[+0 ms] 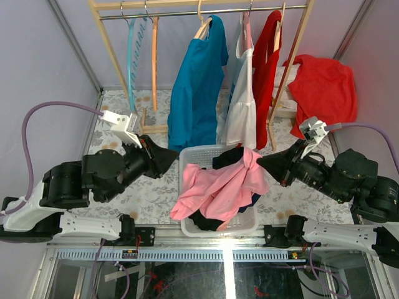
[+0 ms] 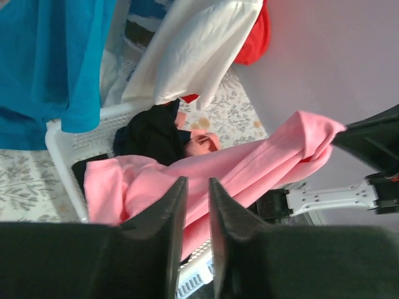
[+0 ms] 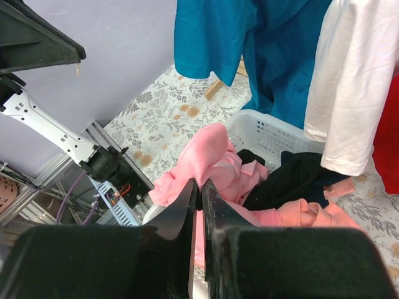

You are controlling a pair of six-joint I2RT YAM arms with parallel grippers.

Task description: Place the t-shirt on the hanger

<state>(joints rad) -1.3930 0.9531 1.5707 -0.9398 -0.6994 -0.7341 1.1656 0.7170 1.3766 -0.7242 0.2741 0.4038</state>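
Observation:
The pink t-shirt (image 1: pixel 215 187) lies bunched in the white basket (image 1: pixel 184 187), over dark clothes. My right gripper (image 1: pixel 260 163) is at the basket's right rim, shut on a fold of the t-shirt (image 3: pixel 209 156) and lifting it; the fabric stretches towards it in the left wrist view (image 2: pixel 249 165). My left gripper (image 1: pixel 174 156) hovers at the basket's left rim, jaws nearly together with nothing between them, apart from the shirt. The orange hanger (image 1: pixel 154 56) hangs bare on the wooden rack at the back left.
A teal hanger (image 1: pixel 132 50) hangs beside the orange one. A blue shirt (image 1: pixel 198 87), a white shirt (image 1: pixel 240 106) and a red one (image 1: pixel 265 68) hang on the rack. A red garment (image 1: pixel 321 87) drapes at the back right. A black garment (image 3: pixel 293 180) lies in the basket.

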